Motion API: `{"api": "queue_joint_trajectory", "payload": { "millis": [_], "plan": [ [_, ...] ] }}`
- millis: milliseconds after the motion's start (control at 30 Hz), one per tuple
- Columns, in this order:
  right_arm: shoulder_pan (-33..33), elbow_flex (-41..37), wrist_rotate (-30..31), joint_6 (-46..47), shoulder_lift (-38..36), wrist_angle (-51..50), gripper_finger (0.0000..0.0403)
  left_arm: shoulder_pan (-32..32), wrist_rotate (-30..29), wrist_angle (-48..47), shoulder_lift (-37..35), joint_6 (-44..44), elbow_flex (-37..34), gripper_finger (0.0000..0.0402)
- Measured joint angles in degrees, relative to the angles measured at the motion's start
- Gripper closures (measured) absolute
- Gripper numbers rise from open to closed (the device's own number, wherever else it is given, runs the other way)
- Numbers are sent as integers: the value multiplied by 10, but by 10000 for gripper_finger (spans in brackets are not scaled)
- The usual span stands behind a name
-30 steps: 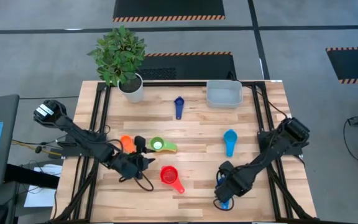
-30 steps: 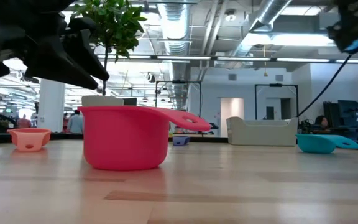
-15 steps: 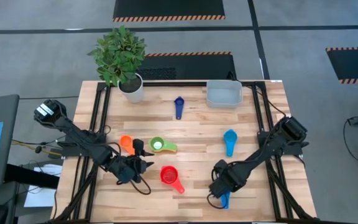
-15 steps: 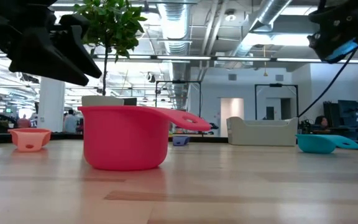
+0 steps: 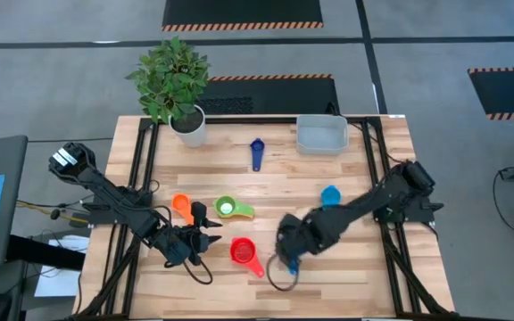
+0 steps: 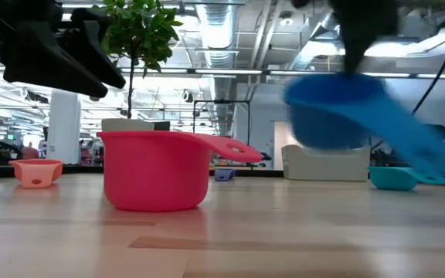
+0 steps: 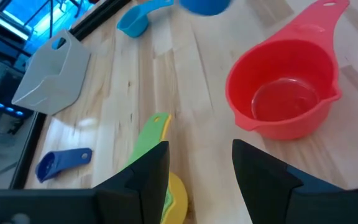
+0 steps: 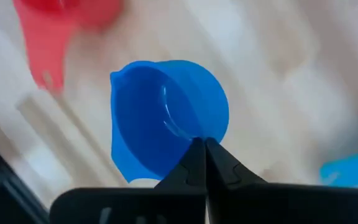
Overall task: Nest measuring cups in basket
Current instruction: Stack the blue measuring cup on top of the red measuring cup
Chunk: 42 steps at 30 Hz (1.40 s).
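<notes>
My right gripper (image 5: 287, 248) is shut on the blue measuring cup (image 8: 166, 118), which is lifted above the table (image 6: 334, 112), just right of the red cup (image 5: 242, 251). My left gripper (image 7: 201, 171) stands open just left of the red cup (image 7: 284, 93), touching nothing. A yellow cup (image 5: 227, 208) with a green one inside it, an orange cup (image 5: 181, 205), a dark blue cup (image 5: 257, 152) and a light blue cup (image 5: 330, 196) rest on the table. The basket (image 5: 321, 134) stands at the far right. My right gripper pinches the blue cup's rim (image 8: 194, 138) between its two shut fingers, the wall between them. The cup is clear of the table and tilted, its handle (image 6: 427, 150) slanting downward. The place where the handle joins is in view below the gripper.
A white plant pot (image 5: 188, 127) with a leafy plant stands at the far left corner. Bare wood lies along the near edge and between the red cup and the basket. Black frame rails run along both table sides.
My right gripper has gone from the near right part of the table toward the left and a little toward the far edge, toward the red cup, carrying the blue cup. The cup, which was low at the near edge, now hangs clear of the wood.
</notes>
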Motion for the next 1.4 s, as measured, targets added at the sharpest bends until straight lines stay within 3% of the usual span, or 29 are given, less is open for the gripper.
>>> {"api": "queue_joint_trajectory", "payload": {
  "millis": [200,367,567,767,900,1400],
  "plan": [
    [-50,43,19,-145,0,78,398,0,-9,0,0,6,0,232],
    [-75,42,-57,-235,20,212,399,0,-9,-3,0,5,0,232],
    [-99,42,-93,-291,30,211,399,0,-11,-4,0,1,0,232],
    [-119,41,-181,-353,51,253,398,0,-13,-5,0,1,0,232],
    [-125,43,-245,-379,81,296,399,0,-18,-4,0,8,0,232],
    [-139,48,-255,-382,116,282,391,0,-17,-9,0,-1,0,232]
  ]
}}
